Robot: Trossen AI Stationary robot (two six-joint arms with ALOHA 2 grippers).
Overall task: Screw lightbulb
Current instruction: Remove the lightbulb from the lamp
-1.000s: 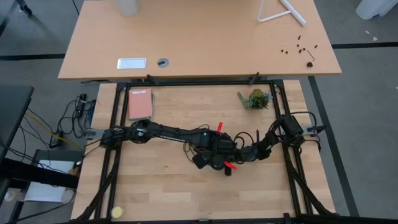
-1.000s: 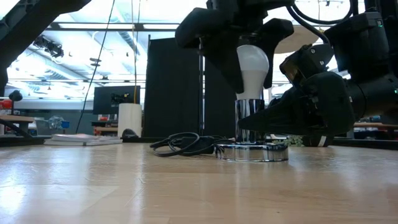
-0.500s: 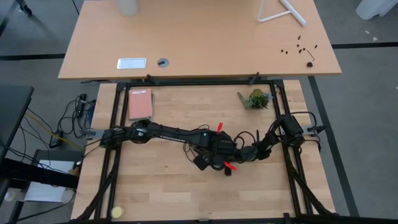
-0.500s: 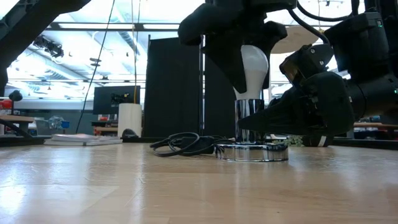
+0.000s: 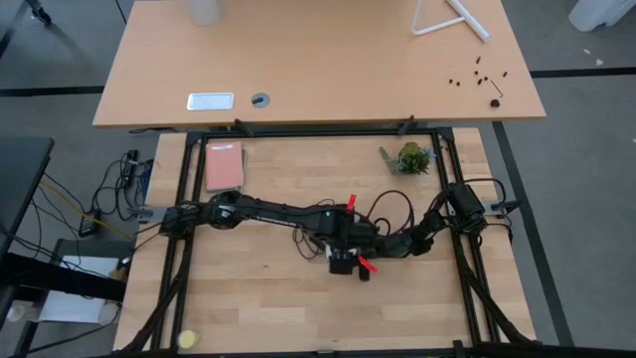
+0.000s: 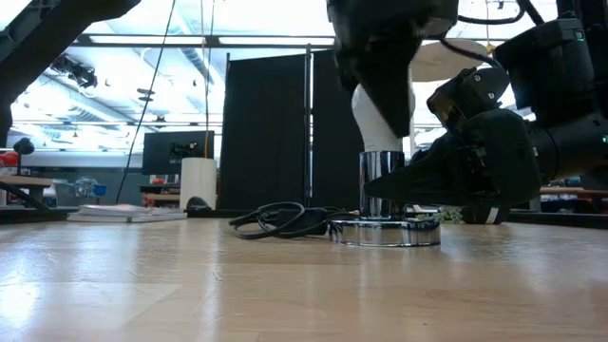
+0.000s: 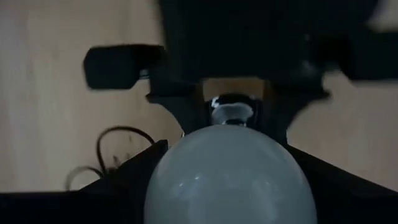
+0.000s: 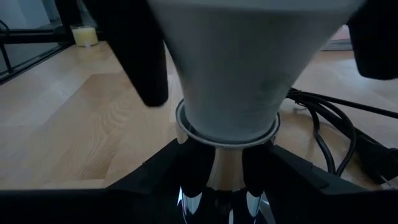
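The white lightbulb (image 6: 378, 119) stands upright with its base in the chrome neck (image 6: 382, 180) of the round socket disc (image 6: 385, 231), which rests flat on the table. My left gripper (image 6: 380, 43) comes down over the bulb's globe (image 7: 230, 177) and is shut on it. My right gripper (image 8: 227, 177) lies low beside the socket and is shut on its neck. A black cord (image 6: 280, 220) runs from the disc across the table. In the high view both grippers (image 5: 348, 254) cover the bulb. My left gripper has the lightbulb's wide globe (image 7: 165, 171) pinched between its two fingers (image 7: 127, 180), one on each side. The fingers come from above, pointing steeply down. The bulb stands upright in the socket. My right gripper pinches the socket's chrome neck (image 8: 214, 171) between its two fingers (image 8: 165, 168), just under the bulb's narrow end. The fingers come nearly level from the table's right side. The disc stays flat on the table.
A small potted plant (image 5: 407, 157) stands at the far right and a pink book (image 5: 225, 166) at the far left. A yellow thing (image 5: 186, 339) lies at the near left corner. The cord loops (image 5: 393, 211) just behind the grippers. Bare wood (image 5: 258, 298) lies toward the near edge.
My left gripper has rolled about the line it points along while staying over the bulb; one finger now stands in front of the globe in the low view. The bulb has stayed upright in the socket, and the disc has not shifted.
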